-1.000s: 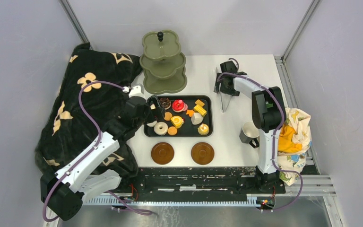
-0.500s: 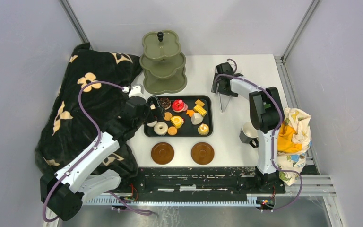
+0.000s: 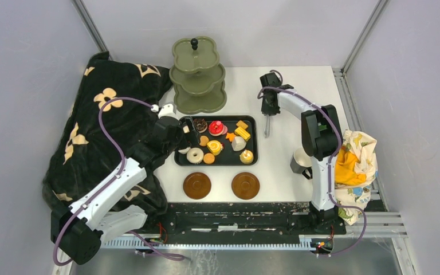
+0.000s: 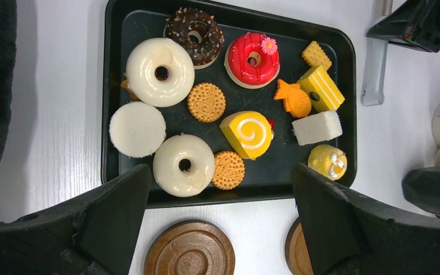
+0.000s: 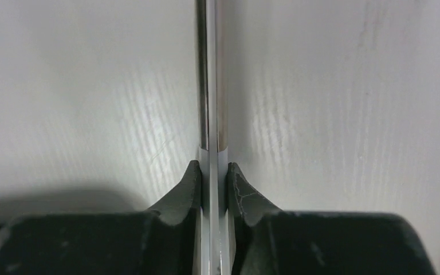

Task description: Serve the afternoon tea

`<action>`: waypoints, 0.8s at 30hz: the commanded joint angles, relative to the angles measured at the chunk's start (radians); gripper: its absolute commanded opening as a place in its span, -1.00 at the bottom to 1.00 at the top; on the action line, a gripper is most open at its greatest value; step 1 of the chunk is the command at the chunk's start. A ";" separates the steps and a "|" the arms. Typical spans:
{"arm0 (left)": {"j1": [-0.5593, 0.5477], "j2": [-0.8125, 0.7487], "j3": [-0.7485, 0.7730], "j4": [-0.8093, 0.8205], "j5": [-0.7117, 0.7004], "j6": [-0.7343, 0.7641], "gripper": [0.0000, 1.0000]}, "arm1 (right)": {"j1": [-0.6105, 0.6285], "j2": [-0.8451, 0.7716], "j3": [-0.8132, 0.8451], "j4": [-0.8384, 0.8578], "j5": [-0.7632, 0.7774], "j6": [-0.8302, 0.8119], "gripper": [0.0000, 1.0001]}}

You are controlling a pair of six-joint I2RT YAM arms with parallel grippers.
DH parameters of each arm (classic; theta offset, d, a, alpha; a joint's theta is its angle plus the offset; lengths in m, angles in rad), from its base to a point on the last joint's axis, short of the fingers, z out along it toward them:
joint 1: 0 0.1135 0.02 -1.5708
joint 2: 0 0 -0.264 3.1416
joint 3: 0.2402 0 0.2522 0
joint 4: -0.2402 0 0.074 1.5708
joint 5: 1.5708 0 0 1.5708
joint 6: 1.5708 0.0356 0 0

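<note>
Several toy pastries, among them a white donut (image 4: 183, 165) and a red cake (image 4: 253, 59), lie on the black tray (image 3: 255, 140). The olive three-tier stand (image 3: 197, 74) rises behind the tray with bare tiers. Two brown saucers (image 3: 197, 185) (image 3: 245, 185) rest in front of it, and a mug (image 3: 301, 161) stands at the right. My left gripper (image 4: 220, 175) hovers open over the tray's left end, holding nothing. Right of the tray, my right gripper (image 5: 212, 172) is shut on the metal tongs (image 5: 212, 74), pressing their two arms together against the table.
A black blanket with cream flowers (image 3: 109, 132) covers the table's left side. A yellow patterned cloth (image 3: 355, 160) lies past the right edge beside the right arm's base. The tongs' tip (image 3: 267, 127) points toward the near side.
My right gripper has closed on the tongs and squeezed their spread arms together, shifting slightly left. The left arm has barely moved and stays open.
</note>
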 commanded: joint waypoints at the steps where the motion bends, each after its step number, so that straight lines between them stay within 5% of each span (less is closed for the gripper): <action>1: 0.002 0.014 0.045 0.022 0.000 0.051 0.98 | 0.012 -0.077 0.098 -0.172 -0.124 -0.131 -0.87; 7: 0.002 0.034 0.054 0.022 -0.019 0.052 0.98 | 0.024 -0.242 0.129 -0.393 -0.193 -0.206 -0.98; 14: 0.016 0.036 0.079 -0.008 -0.094 0.060 0.98 | 0.085 -0.515 -0.028 -0.521 -0.292 -0.197 -0.98; 24: 0.183 0.081 0.148 -0.063 -0.086 0.136 0.98 | 0.206 -0.803 -0.243 -0.748 -0.405 -0.191 -0.97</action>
